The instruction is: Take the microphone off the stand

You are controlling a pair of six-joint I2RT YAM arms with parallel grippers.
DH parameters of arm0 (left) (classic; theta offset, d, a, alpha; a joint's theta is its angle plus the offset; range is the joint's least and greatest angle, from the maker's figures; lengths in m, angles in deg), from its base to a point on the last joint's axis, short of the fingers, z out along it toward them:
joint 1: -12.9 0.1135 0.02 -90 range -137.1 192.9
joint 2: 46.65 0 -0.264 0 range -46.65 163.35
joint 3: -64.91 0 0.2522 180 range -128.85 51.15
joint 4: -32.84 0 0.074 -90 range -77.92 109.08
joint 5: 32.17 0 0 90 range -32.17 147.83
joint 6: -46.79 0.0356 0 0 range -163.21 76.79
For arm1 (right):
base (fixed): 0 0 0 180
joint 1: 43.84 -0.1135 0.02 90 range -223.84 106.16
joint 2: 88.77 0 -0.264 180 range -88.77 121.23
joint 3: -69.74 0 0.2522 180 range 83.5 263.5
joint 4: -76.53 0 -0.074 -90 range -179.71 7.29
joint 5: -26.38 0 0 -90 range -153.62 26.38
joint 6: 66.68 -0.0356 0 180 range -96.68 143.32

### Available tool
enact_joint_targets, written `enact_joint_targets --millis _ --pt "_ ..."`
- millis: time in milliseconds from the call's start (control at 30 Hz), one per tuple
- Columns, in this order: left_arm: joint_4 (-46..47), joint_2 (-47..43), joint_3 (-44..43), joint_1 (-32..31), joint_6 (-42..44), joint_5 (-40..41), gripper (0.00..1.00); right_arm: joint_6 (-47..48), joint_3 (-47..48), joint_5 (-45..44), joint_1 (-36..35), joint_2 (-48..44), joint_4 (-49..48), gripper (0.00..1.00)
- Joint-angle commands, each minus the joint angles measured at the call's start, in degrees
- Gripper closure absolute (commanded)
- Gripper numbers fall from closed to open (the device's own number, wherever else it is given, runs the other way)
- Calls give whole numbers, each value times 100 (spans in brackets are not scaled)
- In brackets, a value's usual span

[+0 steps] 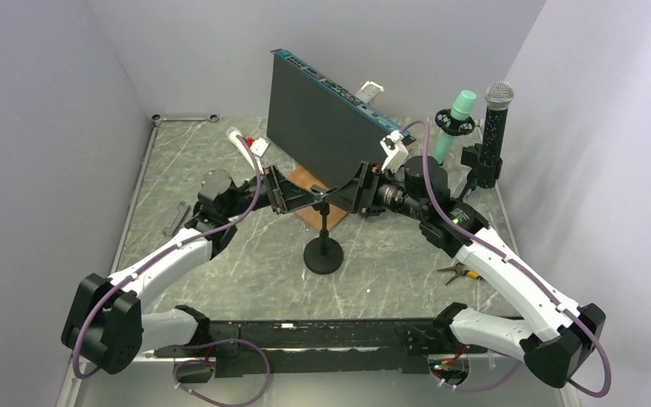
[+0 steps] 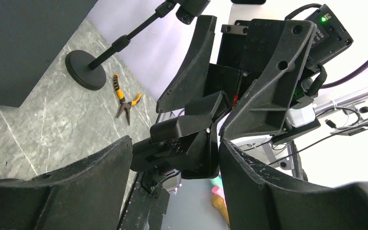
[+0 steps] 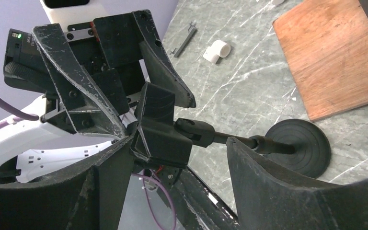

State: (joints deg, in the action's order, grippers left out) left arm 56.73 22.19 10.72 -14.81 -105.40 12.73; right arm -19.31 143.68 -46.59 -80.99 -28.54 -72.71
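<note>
panel (image 1: 322, 127), pliers (image 1: 459, 272) near stand (image 1: 323, 254) | left end effector (image 2: 175, 143), right end effector (image 3: 178, 141) half-open around clip (image 3: 160, 124)

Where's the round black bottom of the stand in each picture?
Top external: stand base, middle of the table.
Left wrist: upper left, beside the pliers.
Right wrist: right side, below the wooden board.
Shared landmark: the thin pole rising from it.

The surface (image 1: 220, 246) is evenly lit; a faint shadow is cast by the stand (image 1: 323, 254); near jaws are blurred; the left wrist background is overexposed
</note>
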Motion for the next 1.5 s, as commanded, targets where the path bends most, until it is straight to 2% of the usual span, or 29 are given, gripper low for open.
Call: enact_joint_targets --millis 0,267,633,833,1167,1233,1333,1400,1467 --pt "-289 -72 -241 -31 321 147 31 34 367 6 17 35 -306 28" --pt "-510 -37 -299 -28 405 150 42 27 368 82 26 187 -389 30" --pt "-1097 -265 188 -29 796 214 57 50 -379 28 42 118 -484 73" --pt "-1348 -385 560 -28 972 335 58 -180 -1092 261 45 80 -816 80" --pt "-763 -9 1088 -112 797 338 59 -250 -1618 192 41 67 -944 77" --pt "-686 -17 1104 -112 760 326 56 -213 -1615 142 45 64 -899 75" --pt "-1095 -131 931 -112 969 358 43 -106 -1584 10 44 13 -728 73" --pt "-1442 -303 798 -112 1165 428 35 -16 -1529 -96 44 -37 -570 65" --pt "-1799 -549 660 -112 1372 533 25 87 -1447 -172 42 -118 -425 45"
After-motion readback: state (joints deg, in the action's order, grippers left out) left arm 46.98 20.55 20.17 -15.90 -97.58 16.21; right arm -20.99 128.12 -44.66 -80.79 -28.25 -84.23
